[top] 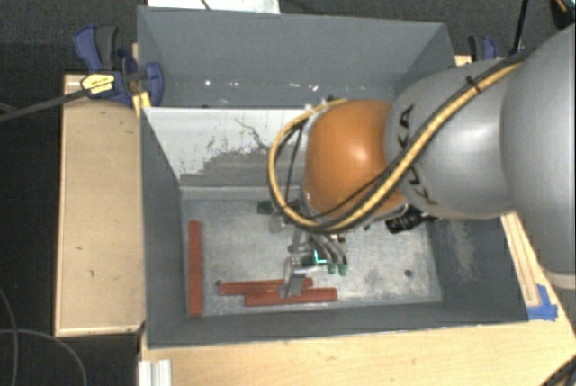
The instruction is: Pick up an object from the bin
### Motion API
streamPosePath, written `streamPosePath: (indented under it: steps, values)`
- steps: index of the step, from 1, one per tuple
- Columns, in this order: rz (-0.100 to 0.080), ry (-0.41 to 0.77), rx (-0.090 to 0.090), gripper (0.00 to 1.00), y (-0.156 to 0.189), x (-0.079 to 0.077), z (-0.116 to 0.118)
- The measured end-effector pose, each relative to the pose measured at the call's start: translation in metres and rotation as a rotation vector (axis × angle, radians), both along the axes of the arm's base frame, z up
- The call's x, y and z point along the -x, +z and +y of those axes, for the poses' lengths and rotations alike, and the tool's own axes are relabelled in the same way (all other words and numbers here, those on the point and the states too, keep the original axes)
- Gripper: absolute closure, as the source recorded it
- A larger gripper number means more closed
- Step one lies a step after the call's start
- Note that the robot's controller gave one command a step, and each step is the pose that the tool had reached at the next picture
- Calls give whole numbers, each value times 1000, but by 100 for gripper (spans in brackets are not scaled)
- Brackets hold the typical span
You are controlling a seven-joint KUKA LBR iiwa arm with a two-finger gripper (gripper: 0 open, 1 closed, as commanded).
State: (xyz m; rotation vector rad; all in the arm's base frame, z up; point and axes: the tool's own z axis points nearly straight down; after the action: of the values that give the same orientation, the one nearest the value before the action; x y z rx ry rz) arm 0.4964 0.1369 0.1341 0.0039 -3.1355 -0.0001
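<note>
Camera view: arm enters from the right, its orange wrist cover hanging over the middle of the grey bin. The hand is low, at the bin floor near the front wall.

Contents: few loose things, no heap. A pair of red-brown bars lies flat along the front wall, side by side and offset lengthwise. A third red-brown bar lies along the left wall, well apart from the hand. A small dark thing sits near the back of the floor, too small to identify.

Hand state: its tip sits right at the pair of bars, towards their right-hand part, and appears to touch them. Whether it is wide or narrow I cannot tell, since the wrist and cables hide much of it from this angle. Nothing can be seen clamped in it.

Progress, as a judgement:
- Approach and descent look done; the hand is down at floor level on the bars.
- Grasp is unconfirmed.
- Lift is not yet done — both bars lie flat on the floor.

Left to do: secure one bar, raise it clear of the bin. Flat bars close to the front wall may be awkward to catch.
</note>
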Motion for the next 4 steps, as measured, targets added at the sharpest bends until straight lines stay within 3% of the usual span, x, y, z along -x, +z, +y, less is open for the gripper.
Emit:
streamPosePath:
  steps: [1,2,3,4]
  values:
    - [-3,-24,-1,0,-64,17,38]
    - [-10,-31,-3,100,-60,14,36]
    - [-17,-32,-5,100,47,-12,51]
    - [-8,-34,-1,0,42,-9,50]
